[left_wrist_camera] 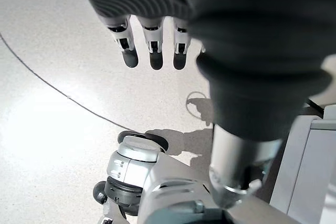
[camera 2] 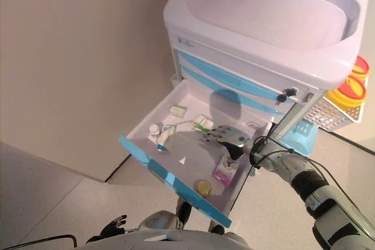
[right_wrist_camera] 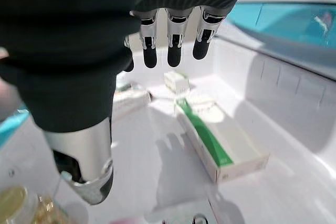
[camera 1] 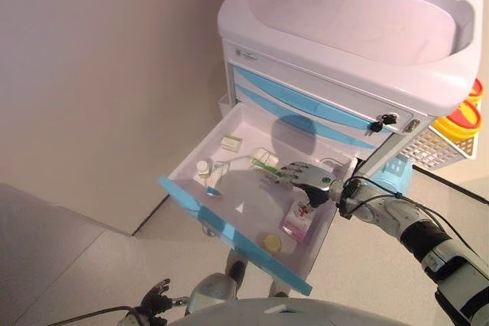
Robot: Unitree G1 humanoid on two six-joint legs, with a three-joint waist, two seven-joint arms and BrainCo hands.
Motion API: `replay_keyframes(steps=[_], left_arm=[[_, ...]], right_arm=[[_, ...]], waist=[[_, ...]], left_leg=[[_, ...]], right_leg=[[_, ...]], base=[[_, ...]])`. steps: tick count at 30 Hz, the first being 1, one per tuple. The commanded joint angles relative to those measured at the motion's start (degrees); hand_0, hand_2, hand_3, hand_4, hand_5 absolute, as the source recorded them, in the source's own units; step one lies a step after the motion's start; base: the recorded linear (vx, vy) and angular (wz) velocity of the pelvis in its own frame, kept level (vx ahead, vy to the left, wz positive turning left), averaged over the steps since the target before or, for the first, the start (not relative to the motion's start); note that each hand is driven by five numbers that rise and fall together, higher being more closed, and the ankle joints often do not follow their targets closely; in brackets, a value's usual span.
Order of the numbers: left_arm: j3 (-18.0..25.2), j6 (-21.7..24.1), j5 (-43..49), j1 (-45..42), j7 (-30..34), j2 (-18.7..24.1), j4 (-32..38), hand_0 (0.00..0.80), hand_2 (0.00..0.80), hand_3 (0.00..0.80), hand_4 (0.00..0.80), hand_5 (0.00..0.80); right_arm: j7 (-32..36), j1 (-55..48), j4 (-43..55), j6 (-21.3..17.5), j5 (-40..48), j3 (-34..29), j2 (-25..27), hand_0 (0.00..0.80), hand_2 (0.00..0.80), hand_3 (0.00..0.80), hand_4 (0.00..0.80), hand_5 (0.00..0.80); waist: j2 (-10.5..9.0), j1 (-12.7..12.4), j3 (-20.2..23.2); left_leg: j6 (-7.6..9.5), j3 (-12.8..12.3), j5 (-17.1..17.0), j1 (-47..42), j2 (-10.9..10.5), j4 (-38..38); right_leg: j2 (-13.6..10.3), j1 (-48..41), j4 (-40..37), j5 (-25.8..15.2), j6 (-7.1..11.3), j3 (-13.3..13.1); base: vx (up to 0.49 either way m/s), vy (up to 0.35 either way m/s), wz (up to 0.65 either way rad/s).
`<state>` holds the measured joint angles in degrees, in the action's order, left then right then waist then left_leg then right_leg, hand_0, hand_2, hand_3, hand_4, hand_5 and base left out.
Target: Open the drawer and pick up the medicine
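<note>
- The drawer (camera 1: 229,227) of the cart (camera 1: 344,28) is pulled out.
- The right hand (camera 1: 304,175) hovers over it, fingers (right_wrist_camera: 173,45) straight and released, holding nothing.
- A green-striped medicine box (right_wrist_camera: 220,145) lies on the drawer bottom, below the fingertips, apart from them.
- The left hand (left_wrist_camera: 152,45) hangs relaxed over the floor (left_wrist_camera: 52,103).

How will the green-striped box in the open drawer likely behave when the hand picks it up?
The green-striped box looks like thin card, so it is probably light and could dent under a hard squeeze. It lies flat on the drawer floor, so it should not roll, though it may slide on that smooth white surface. The right hand hovers open above it.
</note>
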<state>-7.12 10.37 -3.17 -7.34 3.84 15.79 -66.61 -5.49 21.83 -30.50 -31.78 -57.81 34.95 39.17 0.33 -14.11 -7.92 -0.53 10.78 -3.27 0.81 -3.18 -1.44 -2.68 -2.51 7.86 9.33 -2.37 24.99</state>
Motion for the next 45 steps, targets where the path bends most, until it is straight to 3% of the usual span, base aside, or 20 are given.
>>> replay_keyframes(steps=[1, 14, 24, 26, 27, 29, 30, 45], left_arm=[[-2.7, 2.1, 2.9, 1.8, -0.9, 1.1, -1.5, 0.000, 0.000, 0.000, 0.000, 0.000], [-2.9, 4.2, 4.7, 1.9, -0.2, 0.8, -1.5, 0.000, 0.000, 0.000, 0.000, 0.000], [-3.6, 4.5, 5.1, 2.2, -0.5, 0.1, -1.9, 0.000, 0.000, 0.000, 0.000, 0.000], [-3.9, 4.4, 5.0, 2.4, -0.5, 0.0, -1.8, 0.000, 0.000, 0.000, 0.000, 0.000], [-3.8, 4.4, 4.9, 2.4, -0.4, -0.1, -1.9, 0.000, 0.000, 0.000, 0.000, 0.000], [-4.0, 4.3, 4.7, 2.6, -0.4, -0.2, -1.9, 0.000, 0.000, 0.000, 0.000, 0.000], [-3.9, 4.2, 4.8, 2.6, -0.4, -0.3, -2.0, 0.000, 0.000, 0.000, 0.000, 0.000], [-3.9, 5.0, 6.1, 2.5, -0.3, -0.6, -2.8, 0.000, 0.000, 0.000, 0.000, 0.000]], right_arm=[[-3.0, 0.5, 1.5, -2.0, -1.4, 3.0, -0.4, 0.000, 0.000, 0.000, 0.000, 0.000], [-5.3, -2.5, -1.4, -9.7, -4.9, 5.8, -1.9, 0.000, 0.000, 0.000, 0.000, 0.000], [-8.8, -4.4, -3.0, -6.4, -7.7, 6.7, -4.2, 0.000, 0.000, 0.000, 0.000, 0.000], [-9.2, -4.7, -3.0, -5.6, -8.7, 6.7, -4.7, 0.000, 0.000, 0.000, 0.000, 0.000], [-8.9, -4.7, -2.9, -5.3, -9.0, 7.1, -5.0, 0.000, 0.000, 0.000, 0.000, 0.000], [-8.5, -4.7, -2.9, -4.8, -9.9, 7.5, -5.6, 0.000, 0.000, 0.000, 0.000, 0.000], [-8.1, -4.7, -2.8, -4.4, -9.8, 7.9, -5.8, 0.000, 0.000, 0.000, 0.000, 0.000], [-6.6, -4.9, -3.8, -1.7, -8.9, 9.6, -7.9, 0.000, 0.000, 0.000, 0.000, 0.000]], waist=[[-1.29, -1.4, -0.8], [-1.40, -2.4, -1.2], [-1.10, -2.2, -1.6], [-0.57, -2.2, -1.9], [-0.90, -2.2, -1.8], [-0.32, -2.3, -2.1], [-0.66, -2.3, -2.1], [-0.15, -3.0, -2.4]], left_leg=[[-1.26, -0.1, 3.2, 0.3, -2.1, 1.1], [-1.83, 1.3, 3.5, 0.3, -2.4, 2.2], [-1.75, 1.4, 3.4, 0.5, -2.7, 2.4], [-1.35, 1.3, 2.2, 1.4, -3.0, 2.0], [-1.70, 1.4, 3.3, 0.7, -2.8, 2.4], [-1.34, 1.3, 2.1, 1.6, -3.1, 2.0], [-1.70, 1.4, 3.2, 0.9, -3.0, 2.4], [-1.50, 2.4, 3.0, 0.8, -3.4, 2.9]], right_leg=[[-1.9, -1.4, -0.6, -0.6, 2.64, 0.1], [-1.7, -1.4, -0.4, 0.9, 2.77, -0.3], [-1.9, -1.0, -0.3, 0.8, 3.02, -0.3], [-2.1, -0.5, -0.6, -0.7, 3.06, 0.8], [-1.9, -0.9, -0.5, 0.7, 3.14, -0.2], [-2.3, -0.3, -0.5, -0.8, 3.15, 0.9], [-2.1, -0.7, -0.5, 0.6, 3.21, -0.1], [-2.5, -0.7, -0.2, 0.7, 3.28, 0.4]], base=[[-0.007, -0.001, 0.12], [0.020, -0.016, 0.04], [-0.008, 0.008, 0.00], [-0.039, 0.040, 0.00], [0.069, -0.040, 0.04], [-0.008, 0.019, 0.04], [0.000, 0.000, 0.00], [0.013, 0.001, 0.03]])
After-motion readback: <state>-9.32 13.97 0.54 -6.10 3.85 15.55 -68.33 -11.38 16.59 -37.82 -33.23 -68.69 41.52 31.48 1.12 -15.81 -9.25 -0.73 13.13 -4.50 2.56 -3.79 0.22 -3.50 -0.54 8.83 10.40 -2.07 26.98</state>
